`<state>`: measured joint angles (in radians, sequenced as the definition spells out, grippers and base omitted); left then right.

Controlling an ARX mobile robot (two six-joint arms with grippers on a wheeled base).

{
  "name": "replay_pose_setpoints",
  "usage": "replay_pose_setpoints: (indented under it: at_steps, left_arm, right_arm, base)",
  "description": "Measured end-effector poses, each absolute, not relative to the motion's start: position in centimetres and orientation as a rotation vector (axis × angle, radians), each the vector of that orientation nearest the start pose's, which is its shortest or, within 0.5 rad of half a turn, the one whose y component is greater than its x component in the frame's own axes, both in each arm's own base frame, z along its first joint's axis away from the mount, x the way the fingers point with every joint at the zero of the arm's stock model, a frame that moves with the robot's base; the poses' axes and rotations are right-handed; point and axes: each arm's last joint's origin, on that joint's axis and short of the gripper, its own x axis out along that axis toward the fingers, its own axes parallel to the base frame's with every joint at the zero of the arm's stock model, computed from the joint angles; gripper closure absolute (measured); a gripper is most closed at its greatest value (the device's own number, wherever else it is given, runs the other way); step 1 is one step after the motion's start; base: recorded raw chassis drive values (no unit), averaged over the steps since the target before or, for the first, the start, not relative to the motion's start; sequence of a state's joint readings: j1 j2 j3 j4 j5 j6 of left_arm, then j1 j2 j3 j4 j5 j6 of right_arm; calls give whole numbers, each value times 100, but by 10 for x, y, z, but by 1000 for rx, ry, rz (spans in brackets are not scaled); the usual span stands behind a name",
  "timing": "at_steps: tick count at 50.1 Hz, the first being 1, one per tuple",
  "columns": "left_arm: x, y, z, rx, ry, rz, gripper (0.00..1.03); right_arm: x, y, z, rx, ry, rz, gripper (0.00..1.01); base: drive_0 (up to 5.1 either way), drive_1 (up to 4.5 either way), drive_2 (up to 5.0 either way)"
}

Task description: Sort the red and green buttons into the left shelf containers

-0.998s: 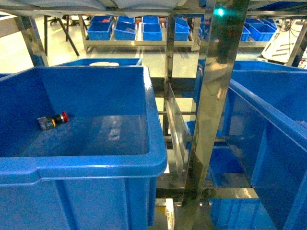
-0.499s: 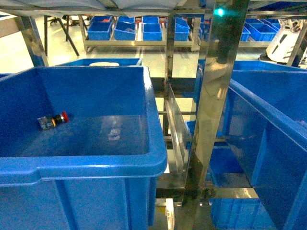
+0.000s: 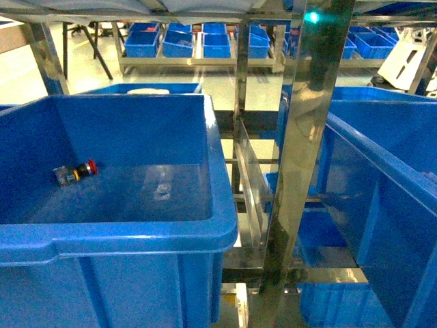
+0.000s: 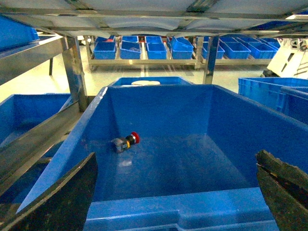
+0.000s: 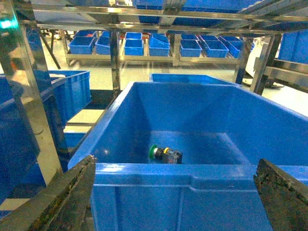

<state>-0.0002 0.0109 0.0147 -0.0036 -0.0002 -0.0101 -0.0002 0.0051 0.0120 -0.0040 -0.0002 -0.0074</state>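
Note:
The red button (image 3: 76,171) lies on its side on the floor of the left blue container (image 3: 136,239), near its left wall. In the left wrist view the same red button (image 4: 126,142) rests inside the container (image 4: 159,106), and my left gripper (image 4: 176,154) hangs open before the near rim, holding nothing. The green button (image 5: 165,154) lies on the floor of another blue container (image 5: 192,169). My right gripper (image 5: 176,159) is open in front of that rim, with nothing in it. Neither gripper shows in the head view.
A steel shelf post (image 3: 304,137) stands between the left container and a second blue bin (image 3: 382,178) on the right. Steel shelf rails (image 4: 38,139) run along the left. More blue bins (image 3: 198,42) sit on racks far behind.
The red button and the containers stay where they were. Only a white object far at the back right shifts slightly.

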Motion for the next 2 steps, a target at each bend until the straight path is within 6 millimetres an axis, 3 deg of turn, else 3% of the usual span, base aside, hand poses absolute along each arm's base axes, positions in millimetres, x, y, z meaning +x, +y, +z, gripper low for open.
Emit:
replay_pose_setpoints:
  at_steps: [2]
  left_arm:
    - [97,0,167,-10,0,0,5]
  right_arm:
    - [97,0,167,-7,-3,0,3]
  base:
    - [0,0,0]
